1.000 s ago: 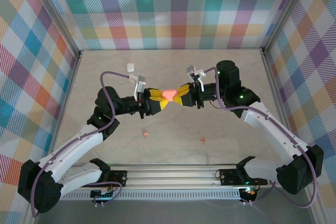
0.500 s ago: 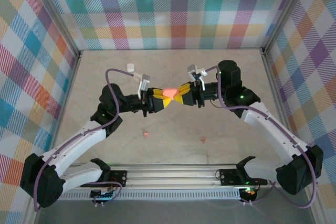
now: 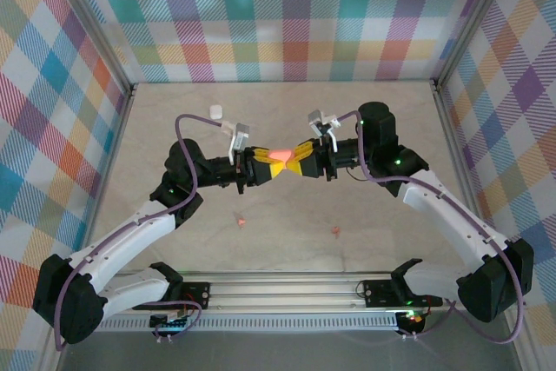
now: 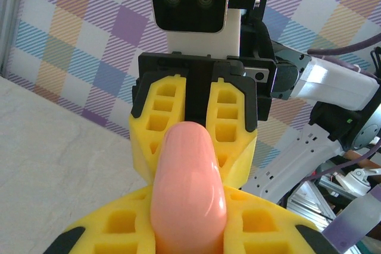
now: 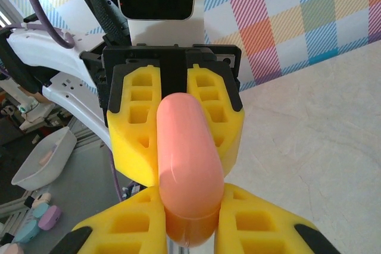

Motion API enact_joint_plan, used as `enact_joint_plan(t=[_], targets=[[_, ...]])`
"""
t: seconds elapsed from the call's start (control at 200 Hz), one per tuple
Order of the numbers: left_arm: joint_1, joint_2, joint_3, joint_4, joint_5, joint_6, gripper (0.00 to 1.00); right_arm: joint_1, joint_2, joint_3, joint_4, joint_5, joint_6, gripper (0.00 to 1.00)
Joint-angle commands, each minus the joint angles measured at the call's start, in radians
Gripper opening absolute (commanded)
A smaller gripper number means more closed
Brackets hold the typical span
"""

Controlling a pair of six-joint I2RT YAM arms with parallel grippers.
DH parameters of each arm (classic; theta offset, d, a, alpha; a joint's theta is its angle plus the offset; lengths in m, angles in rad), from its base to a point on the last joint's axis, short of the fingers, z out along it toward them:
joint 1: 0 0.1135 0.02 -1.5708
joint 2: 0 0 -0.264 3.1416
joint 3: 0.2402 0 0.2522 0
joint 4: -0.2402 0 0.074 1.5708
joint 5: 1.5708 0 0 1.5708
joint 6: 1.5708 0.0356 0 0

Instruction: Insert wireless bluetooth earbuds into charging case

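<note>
A closed salmon-pink charging case (image 3: 279, 155) hangs above the middle of the table, pinched from both ends. My left gripper (image 3: 270, 163) is shut on its left end and my right gripper (image 3: 291, 159) on its right end. In the left wrist view the case (image 4: 187, 188) runs from my yellow pads (image 4: 110, 230) to the opposite gripper (image 4: 193, 124). The right wrist view shows the case (image 5: 187, 159) with a seam near my own pads (image 5: 262, 224). Two tiny pink earbuds (image 3: 239, 221) (image 3: 335, 231) lie on the table below. The white earbuds are not visible.
A small white case (image 3: 215, 112) lies at the back left of the tabletop (image 3: 407, 115). Plaid walls enclose the table on three sides. A metal rail (image 3: 287, 288) with the arm bases runs along the near edge.
The left arm's elbow has shifted right and toward the back. The held pink case has stayed in place. The left gripper has closed on the case; the right grip is unchanged.
</note>
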Motion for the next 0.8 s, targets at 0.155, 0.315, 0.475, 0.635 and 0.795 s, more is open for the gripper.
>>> enact_joint_plan(t=[0.155, 0.315, 0.475, 0.635, 0.795], targets=[[-0.009, -0.027, 0.102, -0.257, 0.043, 0.208, 0.02, 0.006, -0.021, 0.02, 0.015, 0.09, 0.03, 0.39], [-0.009, -0.031, 0.126, -0.331, 0.071, 0.3, 0.0, 0.006, -0.025, 0.06, -0.076, 0.172, -0.008, 0.43], [-0.009, -0.024, 0.133, -0.332, 0.091, 0.315, 0.0, 0.006, -0.002, 0.077, -0.121, 0.227, -0.013, 0.43], [-0.009, -0.017, 0.137, -0.359, 0.105, 0.334, 0.0, 0.005, 0.017, 0.106, -0.141, 0.314, 0.017, 0.43], [-0.01, -0.024, 0.135, -0.388, 0.097, 0.369, 0.0, 0.005, 0.04, 0.133, -0.178, 0.366, 0.037, 0.44]])
